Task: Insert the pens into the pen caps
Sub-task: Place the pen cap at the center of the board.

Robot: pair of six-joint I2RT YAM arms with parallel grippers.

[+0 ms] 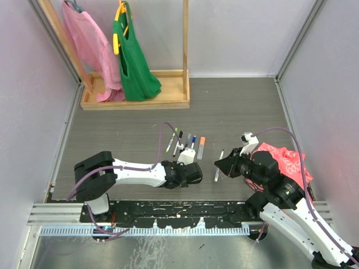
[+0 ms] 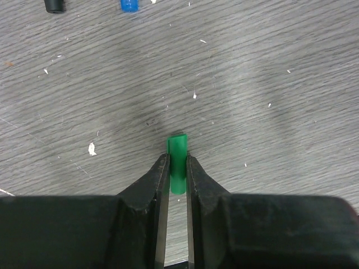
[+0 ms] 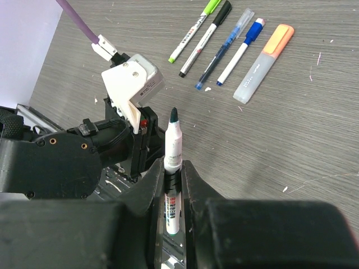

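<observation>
At the far edge of the table a wooden tray forms the foot of a rack; the pink and green garments hang from it with their bottoms down in the tray. A red bag lies by the right arm, contents hidden. The left gripper is closed on a green cap, pinched across its lower half with the upper end sticking out past the fingertips above the tabletop. Whether anything is inside the cap cannot be told. The right gripper is clamped on a white pen whose bare dark tip points up and away toward the left arm's white camera, near it but apart. From above, the two grippers face each other near the table's front, close but not touching, and the cap itself is too small to make out there. Only the left wrist view shows it, along with a black pen end and a blue pen end lying at the top edge among white scraps. The right wrist view alone gives detail of the five other pens, side by side on the table beyond the grippers: ends of light green, black, clear, blue and orange.
</observation>
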